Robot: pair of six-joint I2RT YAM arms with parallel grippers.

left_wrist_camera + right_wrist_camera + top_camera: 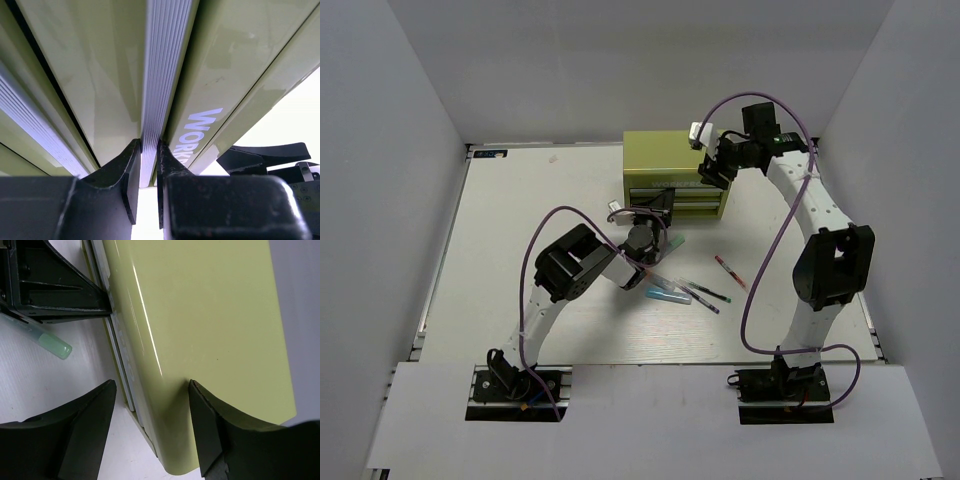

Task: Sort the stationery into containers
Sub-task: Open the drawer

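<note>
**Q:** Where's the drawer handle [162,65]?

**A:** Pinched between the closed left jaws, its length running across the toolbox [670,155] front. The right jaws gape over the toolbox's right-hand corner. The pens [705,292] lie on the table [520,220] in front.

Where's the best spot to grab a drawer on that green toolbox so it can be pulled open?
Pinch the ribbed silver pull strip that runs across the toolbox front, coming straight in from that side. It stands proud of the flat panels as a thin lip, narrow enough for two fingers; the left end effector pinches it this way.
</note>
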